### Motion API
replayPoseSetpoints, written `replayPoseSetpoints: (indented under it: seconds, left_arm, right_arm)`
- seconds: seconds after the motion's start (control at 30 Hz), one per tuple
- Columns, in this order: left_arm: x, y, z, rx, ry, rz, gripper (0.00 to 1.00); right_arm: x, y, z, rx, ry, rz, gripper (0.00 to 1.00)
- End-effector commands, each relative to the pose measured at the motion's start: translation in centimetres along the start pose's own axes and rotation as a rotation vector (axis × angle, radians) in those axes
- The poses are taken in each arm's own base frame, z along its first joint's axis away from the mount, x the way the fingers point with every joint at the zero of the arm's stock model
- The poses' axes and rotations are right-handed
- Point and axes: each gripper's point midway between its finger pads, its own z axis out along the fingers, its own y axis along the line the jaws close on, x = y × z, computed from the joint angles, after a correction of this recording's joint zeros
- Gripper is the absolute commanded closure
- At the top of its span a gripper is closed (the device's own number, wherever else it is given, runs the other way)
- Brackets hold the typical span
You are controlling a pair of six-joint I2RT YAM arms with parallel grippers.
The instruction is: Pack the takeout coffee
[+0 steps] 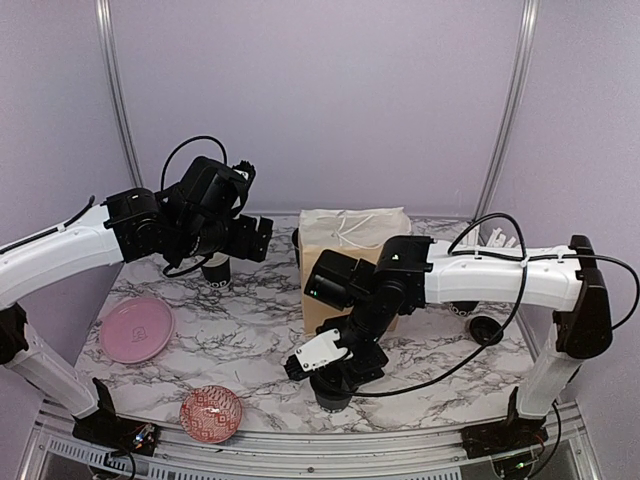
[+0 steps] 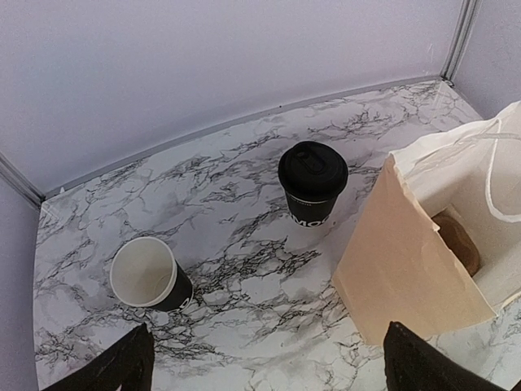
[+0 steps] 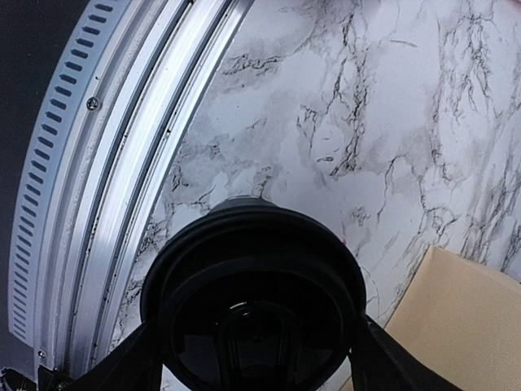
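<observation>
**Right claw** (image 3: 254, 342): points down at the near edge of the surface (image 3: 391, 122). Its 2 fingers (image 3: 122, 366) are spread around capped cup 1 (image 3: 252, 244), 1 finger on each side and close against it. Cannot tell whether the pads actually press on it. Capped cup 1 is black with a black lid and stands upright on the marble, just beside the metal rail (image 3: 122, 163) along the near edge. The paper bag (image 3: 464, 309) is just to the far right of the cup and is not touching it.

**Left claw** (image 2: 267, 358): fully spread, nothing between its fingers (image 2: 114, 366). It hangs above the far-left part of the surface and is aimed more sideways than down.

**Below the left claw:**
- The open cup (image 2: 145, 273) is upright with its white inside showing. It is left of the bag and well apart from it.
- Capped cup 2 (image 2: 313, 175) is upright with its lid on. It is farther back, near the bag's far-left corner.
- The bag stands open at the top with its white handles showing. A brownish shape sits inside it; cannot tell what it is.

**Elsewhere, top view:**
- A pink plate (image 1: 137, 328) is at near left.
- A red patterned bowl (image 1: 211, 413) is nearer, by the near edge.
- A loose black lid (image 1: 487, 330) lies to the right, beyond the right arm.
- A bunch of white straws (image 1: 497, 238) shows at far right.
</observation>
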Motion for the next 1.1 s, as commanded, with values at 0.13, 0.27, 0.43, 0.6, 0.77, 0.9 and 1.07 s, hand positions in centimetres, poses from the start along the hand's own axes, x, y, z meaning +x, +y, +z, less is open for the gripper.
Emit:
replayPoseSetpoints:
  seconds: [0.13,0.27,0.43,0.6,0.77,0.9,1.07]
  left_arm:
    - [-1.3,-0.1,-0.2,0.014,-0.028,0.014,0.01]
    - [-3.3,-1.1,-0.2,0.06,-0.05,0.067,0.01]
    - [-6.5,-4.8,0.5,0.198,-0.091,0.193,0.02]
    - [-9.5,-7.3,2.7,0.29,-0.123,0.271,0.08]
    - [-10.4,-9.5,5.9,0.387,-0.093,0.283,0.16]
    - [-10.0,-11.6,7.6,0.469,-0.07,0.344,0.2]
    - [-8.8,-13.2,8.5,0.559,-0.037,0.393,0.26]
  right_arm:
    - [0.1,0.5,-0.5,-0.004,0.028,-0.007,0.38]
    - [-0.5,0.3,-3.1,0.034,-0.017,-0.024,0.43]
    - [-1.6,0.0,-9.1,0.083,-0.181,-0.029,0.44]
    - [-1.0,-1.0,-16.4,0.188,-0.354,-0.007,0.44]
    - [1.0,-1.7,-21.4,0.298,-0.454,0.054,0.45]
    - [1.7,-1.4,-24.6,0.368,-0.508,0.069,0.46]
    - [2.0,-1.7,-29.6,0.488,-0.576,0.071,0.47]
